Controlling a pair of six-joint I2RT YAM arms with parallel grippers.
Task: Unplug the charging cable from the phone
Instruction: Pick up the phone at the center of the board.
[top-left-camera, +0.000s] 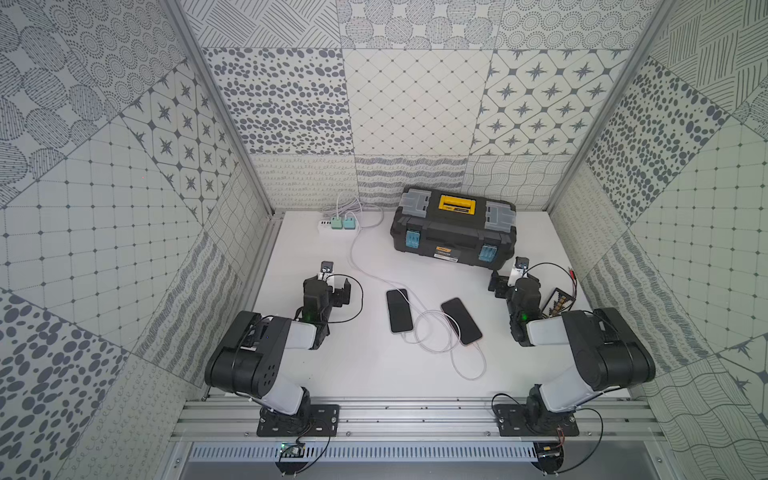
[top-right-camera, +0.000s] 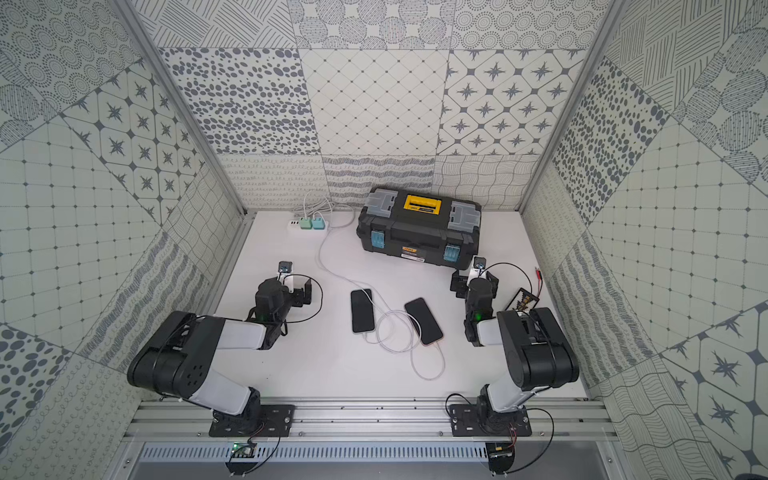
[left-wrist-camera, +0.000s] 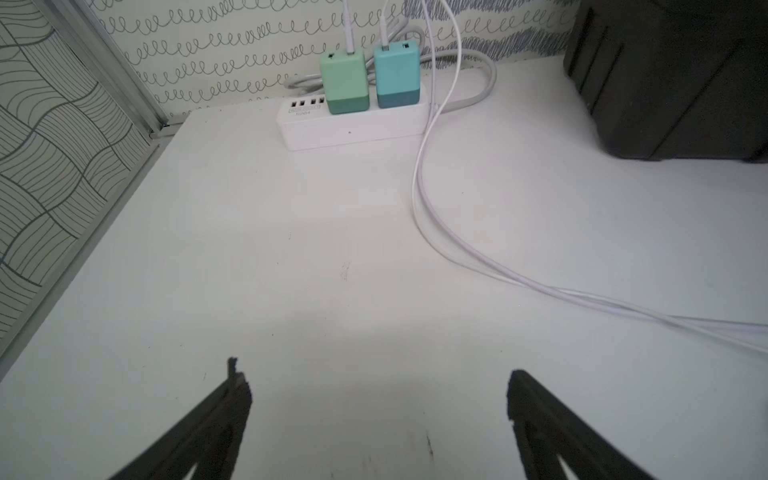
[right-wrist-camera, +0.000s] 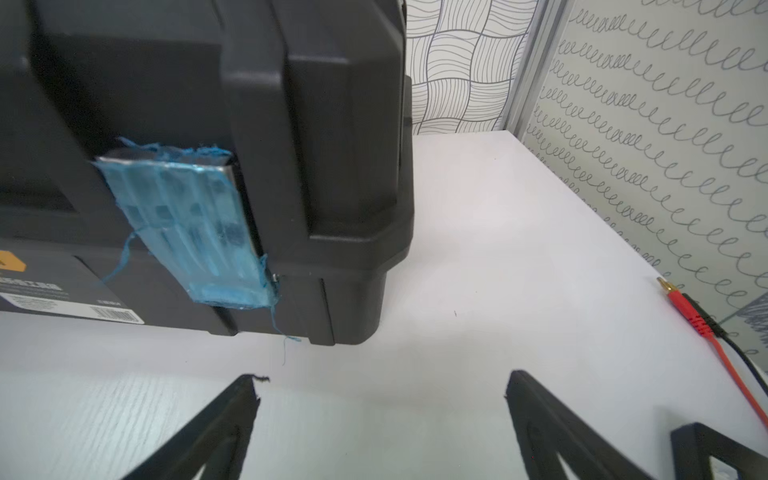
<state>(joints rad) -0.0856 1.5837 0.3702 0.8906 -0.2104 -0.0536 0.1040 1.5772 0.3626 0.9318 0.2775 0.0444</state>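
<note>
The white table (top-left-camera: 374, 374) has a big black toolbox (top-left-camera: 453, 232) at its back edge. The left gripper (left-wrist-camera: 374, 382) and right gripper (right-wrist-camera: 382, 386) stand wide apart, holding nothing. The left phone (top-left-camera: 399, 311) and right phone (top-left-camera: 461, 321) lie in the middle, with white cables (left-wrist-camera: 415, 187) plugged into their near ends.

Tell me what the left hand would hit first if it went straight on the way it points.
Probably the power strip: the open left hand faces it across bare table, with the cables just beside that line.
</note>
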